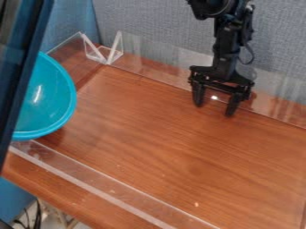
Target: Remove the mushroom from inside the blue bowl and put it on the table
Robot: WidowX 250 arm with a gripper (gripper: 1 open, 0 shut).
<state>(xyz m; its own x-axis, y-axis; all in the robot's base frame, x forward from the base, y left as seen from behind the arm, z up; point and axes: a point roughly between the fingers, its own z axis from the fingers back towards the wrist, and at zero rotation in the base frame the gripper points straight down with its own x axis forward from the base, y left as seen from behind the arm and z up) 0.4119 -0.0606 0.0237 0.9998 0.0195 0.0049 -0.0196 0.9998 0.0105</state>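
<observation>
The blue bowl [46,94] sits at the left end of the table [167,152], with its left part hidden behind a dark post. The part of its inside that shows is bare. I cannot make out the mushroom anywhere in this view. My gripper [216,106] hangs on the black arm at the back right, far from the bowl. It points straight down with its fingertips close to the wood. Its dark fingers [232,106] stand apart, so it is open. A small pale spot shows between them up near the palm; I cannot tell what it is.
Low clear acrylic walls [156,67] border the tabletop, and a folded clear acrylic piece [102,49] stands at the back left corner. A dark slanted post [21,72] blocks the left foreground. A grey fabric panel [143,22] closes the back.
</observation>
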